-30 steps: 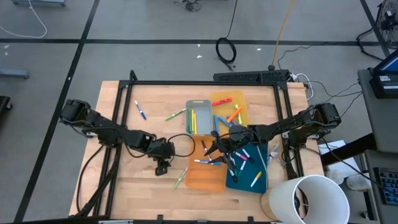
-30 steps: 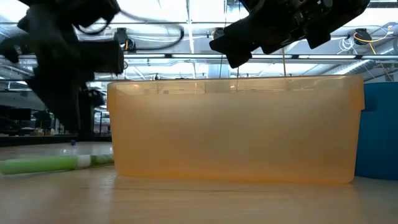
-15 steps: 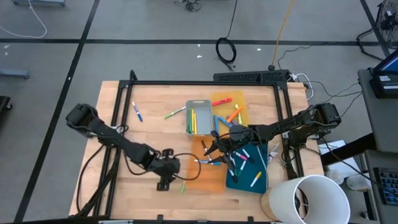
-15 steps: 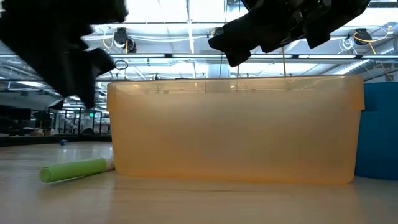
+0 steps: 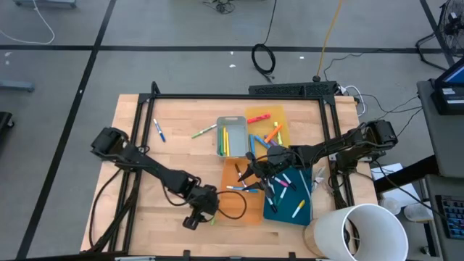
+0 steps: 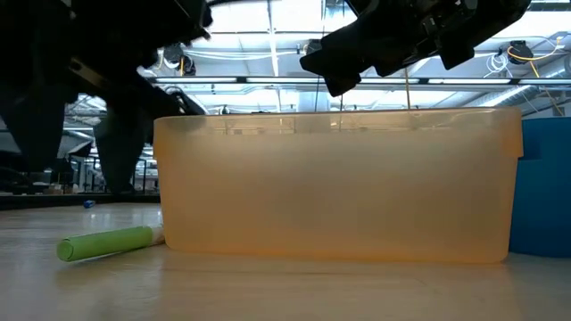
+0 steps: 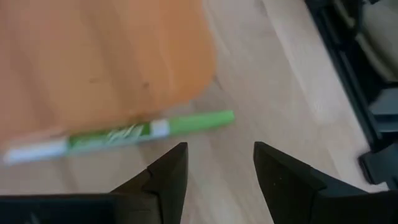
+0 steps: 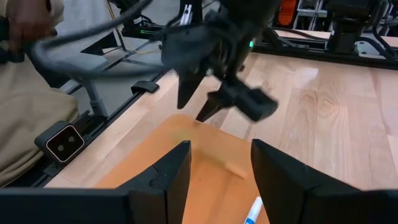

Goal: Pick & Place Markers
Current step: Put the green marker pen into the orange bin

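Just unreadable print on green marker (image 7: 134, 132)

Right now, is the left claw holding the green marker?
No. The left claw is open, and the green marker lies on the table ahead of it.

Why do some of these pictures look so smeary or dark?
Left wrist view: the green marker and orange tray look smeared. Low view: bright ceiling lights leave both arms as black silhouettes above the translucent tray. Right wrist view: the left gripper looks soft.
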Available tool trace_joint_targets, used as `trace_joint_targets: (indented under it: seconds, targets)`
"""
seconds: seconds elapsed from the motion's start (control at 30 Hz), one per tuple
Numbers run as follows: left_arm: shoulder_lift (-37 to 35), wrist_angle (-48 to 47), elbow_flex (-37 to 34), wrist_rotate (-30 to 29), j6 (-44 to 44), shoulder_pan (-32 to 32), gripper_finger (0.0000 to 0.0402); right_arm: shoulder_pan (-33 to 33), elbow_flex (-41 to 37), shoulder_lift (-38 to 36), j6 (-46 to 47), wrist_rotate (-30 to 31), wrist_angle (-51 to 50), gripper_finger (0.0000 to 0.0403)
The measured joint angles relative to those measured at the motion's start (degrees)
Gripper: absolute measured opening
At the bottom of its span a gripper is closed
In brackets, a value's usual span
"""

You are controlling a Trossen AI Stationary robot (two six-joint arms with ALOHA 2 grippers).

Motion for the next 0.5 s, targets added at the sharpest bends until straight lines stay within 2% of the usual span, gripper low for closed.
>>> trace_joint_targets:
  seconds: [0.1,0.27,0.5]
  targets:
    - [1.89,2.78,0.00,5.03,2.41,1.08,0.0174,0.00,0.00,0.00,-0.08,0.00,0.01,0.0158]
    - [3.47,6.72,-0.04,11.18,6.01,2.69,0.0133,0.00,0.00,0.00,-0.08,0.00,-0.07,0.0157]
    - [3.49,5.26,-0.04,11.45,15.44,4.68,0.0099,0.00,-0.02,0.00,-0.03,0.00,-0.47,0.0156]
